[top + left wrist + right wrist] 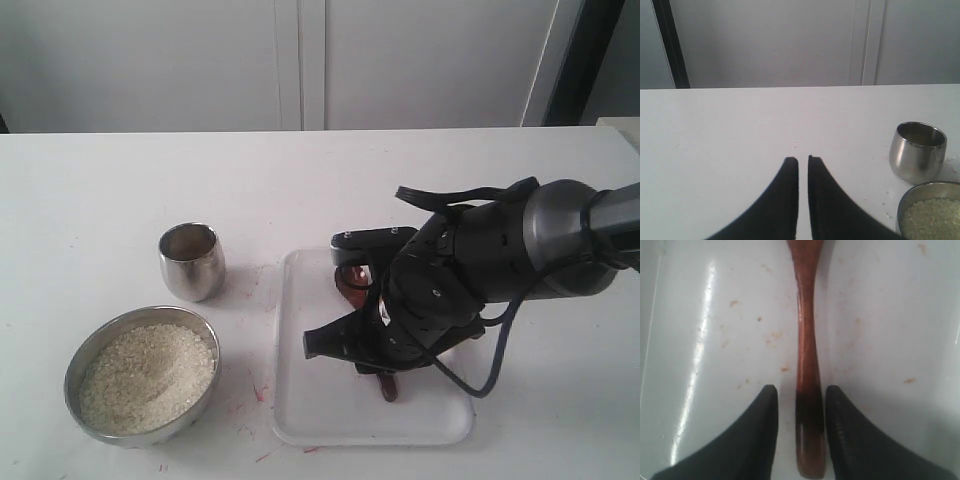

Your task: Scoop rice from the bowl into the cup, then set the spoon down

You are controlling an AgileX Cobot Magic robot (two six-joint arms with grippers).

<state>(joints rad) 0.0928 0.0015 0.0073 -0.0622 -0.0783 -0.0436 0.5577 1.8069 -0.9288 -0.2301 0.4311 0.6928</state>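
Note:
The brushed steel bowl [75, 362] at the front left holds a mound of off-white rice [148, 378]. Just behind it stands the small shiny cup [191, 262], upright. The reddish-brown spoon [387, 386] lies flat in a white tray [300, 405], mostly covered by my right arm [470, 260]. My right gripper [801, 388] is open, with a finger on either side of the spoon's handle [808, 365] near its end and a gap on both sides. My left gripper [803, 160] is slightly open and empty above bare table, with the cup [917, 150] and the bowl [904, 202] off to one side.
The tray sits right of the bowl and the cup, its floor marked with small reddish stains [774, 336]. A few stray grains and red specks [258, 392] lie on the white table between bowl and tray. White cabinet doors [300, 60] stand behind the table's far edge.

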